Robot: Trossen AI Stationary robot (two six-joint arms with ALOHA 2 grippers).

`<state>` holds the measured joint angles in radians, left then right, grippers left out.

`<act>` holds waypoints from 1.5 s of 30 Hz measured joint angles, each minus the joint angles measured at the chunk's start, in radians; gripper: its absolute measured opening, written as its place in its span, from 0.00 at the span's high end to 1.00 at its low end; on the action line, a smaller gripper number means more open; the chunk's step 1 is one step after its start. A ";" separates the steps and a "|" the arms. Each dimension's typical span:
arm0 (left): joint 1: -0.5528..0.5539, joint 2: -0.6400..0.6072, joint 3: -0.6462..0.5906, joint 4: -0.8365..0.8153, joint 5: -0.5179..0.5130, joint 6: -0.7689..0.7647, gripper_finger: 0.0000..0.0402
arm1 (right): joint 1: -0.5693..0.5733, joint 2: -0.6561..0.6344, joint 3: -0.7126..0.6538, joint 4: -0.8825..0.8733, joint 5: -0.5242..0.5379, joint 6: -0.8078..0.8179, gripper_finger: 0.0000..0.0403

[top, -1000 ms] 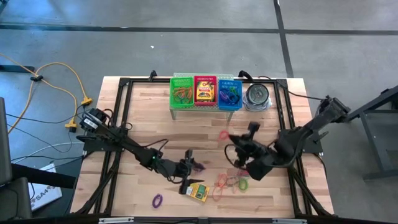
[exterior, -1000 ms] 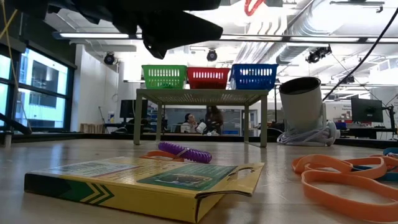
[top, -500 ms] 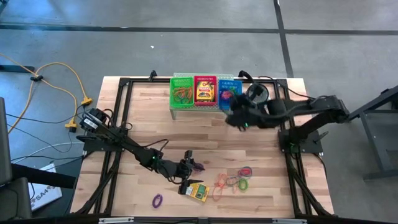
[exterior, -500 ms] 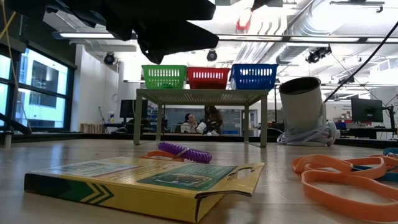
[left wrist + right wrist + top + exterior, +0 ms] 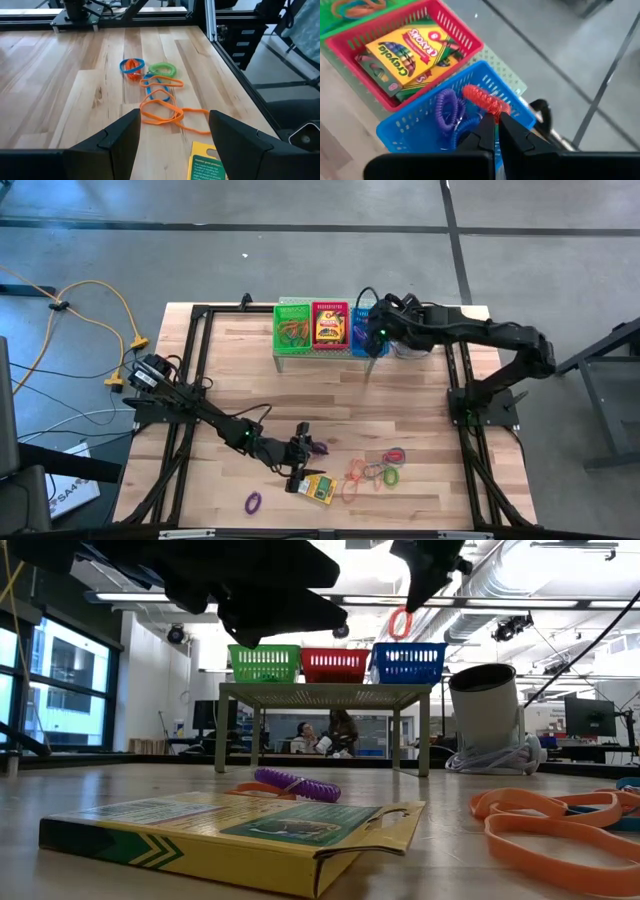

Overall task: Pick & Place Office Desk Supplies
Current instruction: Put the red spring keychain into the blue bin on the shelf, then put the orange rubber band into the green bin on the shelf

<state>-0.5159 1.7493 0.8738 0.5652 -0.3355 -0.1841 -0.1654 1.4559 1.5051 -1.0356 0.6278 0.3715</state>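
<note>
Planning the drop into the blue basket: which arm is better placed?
Right. The right gripper is shut on the red coil above the blue basket; the left gripper hovers by the crayon box.

Orange rubber bands [image 5: 162,111] lie between the spread jaws, a crayon box [image 5: 209,163] beside them.

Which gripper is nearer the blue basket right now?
Right. The right gripper hangs just above the blue basket, shut on a red coil band. The left gripper is open, far off beside the crayon box.
</note>
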 joint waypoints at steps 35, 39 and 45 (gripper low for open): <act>0.001 0.000 0.000 -0.019 0.030 -0.018 0.43 | -0.053 -0.006 -0.001 0.021 -0.087 0.046 0.30; 0.001 0.000 0.000 -0.020 0.030 -0.018 0.43 | -0.002 -0.056 0.000 -0.005 -0.228 0.118 0.32; 0.001 0.000 0.000 -0.023 0.030 -0.005 0.43 | 0.102 -0.099 0.001 -0.167 -0.470 0.302 0.32</act>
<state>-0.5149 1.7493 0.8738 0.5419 -0.3059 -0.1886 -0.0630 1.3571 1.5059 -1.2026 0.1573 0.6739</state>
